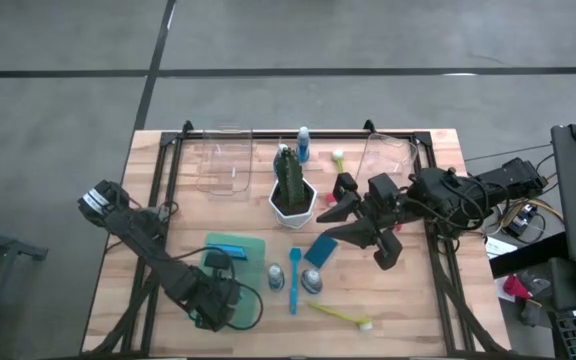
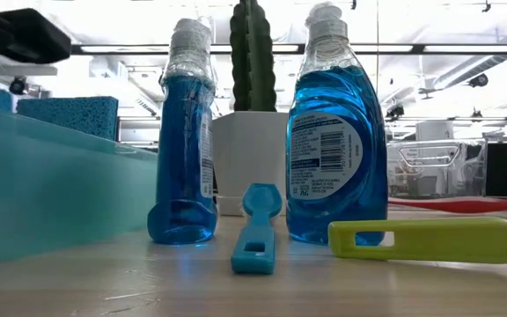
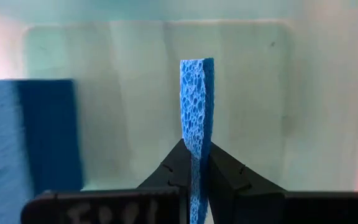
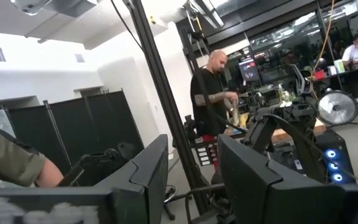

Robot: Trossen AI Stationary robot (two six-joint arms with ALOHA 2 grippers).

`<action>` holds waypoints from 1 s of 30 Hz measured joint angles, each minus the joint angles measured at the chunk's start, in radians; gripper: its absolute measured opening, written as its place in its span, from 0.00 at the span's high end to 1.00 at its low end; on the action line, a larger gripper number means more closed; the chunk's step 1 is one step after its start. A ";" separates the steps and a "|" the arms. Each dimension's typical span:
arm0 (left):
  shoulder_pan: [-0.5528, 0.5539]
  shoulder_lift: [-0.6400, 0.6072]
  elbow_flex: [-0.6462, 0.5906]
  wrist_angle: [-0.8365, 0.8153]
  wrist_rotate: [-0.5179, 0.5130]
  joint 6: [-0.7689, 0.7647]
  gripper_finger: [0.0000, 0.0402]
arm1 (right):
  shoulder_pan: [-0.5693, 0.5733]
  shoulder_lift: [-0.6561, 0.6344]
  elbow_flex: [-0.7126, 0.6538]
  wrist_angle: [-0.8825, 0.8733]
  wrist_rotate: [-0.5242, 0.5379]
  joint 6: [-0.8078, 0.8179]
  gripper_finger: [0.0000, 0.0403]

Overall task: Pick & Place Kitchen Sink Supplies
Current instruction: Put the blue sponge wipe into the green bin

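Observation:
My left gripper (image 1: pixel 218 266) hangs over the translucent green tray (image 1: pixel 253 262) at the near left, shut on a light blue sponge (image 3: pixel 197 106). A darker blue sponge (image 3: pixel 30 143) lies on the tray beside it (image 1: pixel 230 243). Another blue sponge (image 1: pixel 320 250) lies flat on the table. Two small blue bottles (image 2: pixel 183 141) (image 2: pixel 334 132) stand near a blue brush (image 2: pixel 255 231) and a yellow brush (image 2: pixel 429 239). My right gripper (image 4: pixel 191 180) is raised high over the middle of the table, open, with nothing between its fingers. My left gripper pinches the light blue sponge by its two broad faces (image 3: pixel 196 149) between its two fingers. The fingers come from above, pointing steeply down at the tray. The sponge stands on edge and reaches out past the fingertips; whether its lower end touches the tray I cannot tell.
A green cactus in a white pot (image 1: pixel 292 192) stands mid-table. Two clear bins (image 1: pixel 223 165) (image 1: pixel 388 155), a third blue bottle (image 1: pixel 303 145) and a yellow-green brush (image 1: pixel 338 157) sit along the far edge. People show in the room beyond.

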 joint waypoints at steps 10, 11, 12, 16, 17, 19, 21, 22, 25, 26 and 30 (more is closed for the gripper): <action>-0.004 0.001 -0.021 0.050 0.026 -0.004 0.93 | -0.004 -0.011 0.000 0.001 0.001 -0.026 0.69; -0.005 0.001 -0.021 0.050 0.026 0.000 0.93 | -0.006 -0.011 0.000 0.001 0.000 -0.026 0.70; -0.005 0.001 -0.022 0.051 0.026 0.002 0.93 | -0.006 -0.011 0.000 0.001 0.001 -0.027 0.70; -0.006 0.009 -0.023 0.057 0.026 0.006 0.93 | -0.006 -0.011 0.000 0.001 0.002 -0.027 0.70; -0.007 0.013 -0.026 0.058 0.026 0.009 0.93 | -0.006 -0.011 0.000 0.001 0.002 -0.027 0.69; -0.007 0.020 -0.033 0.064 0.026 0.009 0.93 | -0.006 -0.011 0.000 0.001 0.002 -0.027 0.69; -0.007 0.024 -0.042 0.065 0.029 0.002 0.93 | -0.006 -0.011 0.000 0.001 0.002 -0.027 0.68; -0.007 0.024 -0.045 0.066 0.029 -0.005 0.93 | -0.006 -0.011 0.000 0.001 0.002 -0.027 0.68; -0.007 0.024 -0.055 0.067 0.029 -0.025 0.93 | -0.006 -0.011 0.000 0.001 0.002 -0.027 0.67; -0.007 0.024 -0.058 0.072 0.029 -0.027 0.93 | -0.006 -0.011 0.000 0.001 0.002 -0.027 0.67; -0.007 0.023 -0.071 0.095 0.034 -0.029 0.93 | -0.006 -0.011 0.000 0.001 0.002 -0.027 0.67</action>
